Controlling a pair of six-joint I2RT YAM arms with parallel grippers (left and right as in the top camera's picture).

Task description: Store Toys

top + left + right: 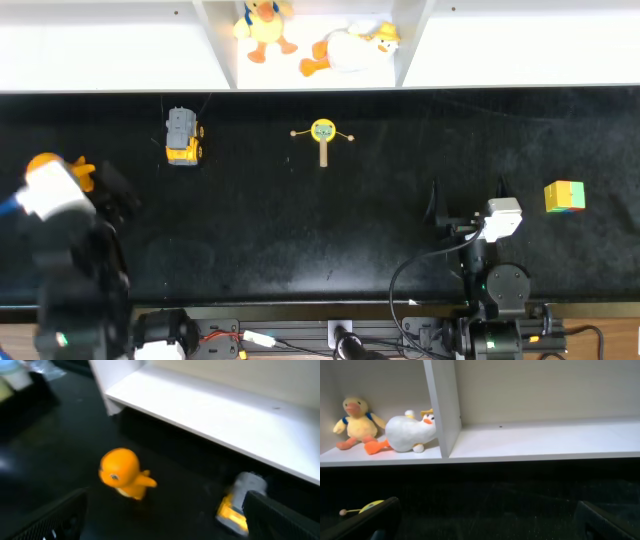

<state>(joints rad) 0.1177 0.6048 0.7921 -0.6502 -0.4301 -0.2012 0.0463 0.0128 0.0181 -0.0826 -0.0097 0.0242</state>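
Orange toy figure (125, 474) upright on black table (300, 230), near left edge, long axis vertical. Left gripper (165, 510) before it, fingers spread, holding nothing. Toy truck (183, 135) well apart, long axis toward white shelf (120, 60). Right gripper (487, 510) spread also, facing shelf edge.

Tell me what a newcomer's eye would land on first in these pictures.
In the middle compartment of the white shelf, two plush toys stand out: a yellow duck sitting upright and a white duck lying down beside it. On the black table, the bright orange figure at the far left catches the eye. So does the multicoloured cube, alone at the right.
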